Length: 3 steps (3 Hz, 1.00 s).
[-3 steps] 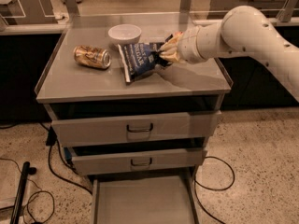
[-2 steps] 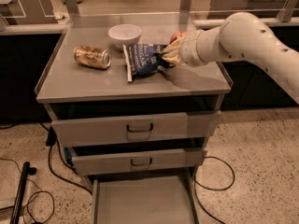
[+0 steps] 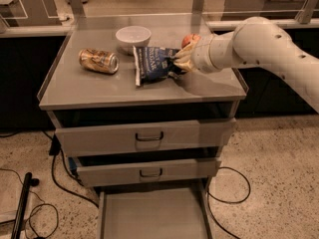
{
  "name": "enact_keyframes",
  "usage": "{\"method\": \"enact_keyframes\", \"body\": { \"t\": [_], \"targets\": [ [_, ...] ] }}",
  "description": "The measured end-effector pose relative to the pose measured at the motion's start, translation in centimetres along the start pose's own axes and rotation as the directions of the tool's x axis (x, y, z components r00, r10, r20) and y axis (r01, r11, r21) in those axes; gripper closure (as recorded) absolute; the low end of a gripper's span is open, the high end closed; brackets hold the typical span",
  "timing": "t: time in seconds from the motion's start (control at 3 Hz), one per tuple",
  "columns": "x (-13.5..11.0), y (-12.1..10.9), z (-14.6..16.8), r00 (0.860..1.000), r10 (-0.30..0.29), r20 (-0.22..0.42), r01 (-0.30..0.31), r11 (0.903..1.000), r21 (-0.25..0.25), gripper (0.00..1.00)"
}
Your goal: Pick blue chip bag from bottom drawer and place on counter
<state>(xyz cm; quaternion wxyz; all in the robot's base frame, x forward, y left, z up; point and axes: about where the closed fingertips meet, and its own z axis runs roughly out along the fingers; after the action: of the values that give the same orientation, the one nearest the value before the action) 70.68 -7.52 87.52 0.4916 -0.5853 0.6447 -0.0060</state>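
The blue chip bag lies on the counter, just right of its middle, with its white lettering facing up. My gripper is at the bag's right edge, low over the counter, and is opening to let go of that edge. The white arm reaches in from the right. The bottom drawer is pulled out at the foot of the cabinet, and its flat floor shows nothing in it.
A dented gold can lies left of the bag. A white bowl stands behind it. A reddish round fruit sits behind my gripper. Two upper drawers are slightly ajar. Cables lie on the floor.
My gripper has come down a little with the bag, and the bag now rests flatter on the counter. The can and bowl have not moved.
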Motion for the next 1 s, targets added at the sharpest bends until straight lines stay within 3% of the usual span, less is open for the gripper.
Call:
{"method": "enact_keyframes", "body": {
  "t": [0.67, 1.0],
  "targets": [
    [0.00, 0.00, 0.01, 1.000, 0.000, 0.000, 0.000, 1.0000, 0.000, 0.37],
    [0.00, 0.01, 0.01, 1.000, 0.000, 0.000, 0.000, 1.0000, 0.000, 0.05]
  ]
}}
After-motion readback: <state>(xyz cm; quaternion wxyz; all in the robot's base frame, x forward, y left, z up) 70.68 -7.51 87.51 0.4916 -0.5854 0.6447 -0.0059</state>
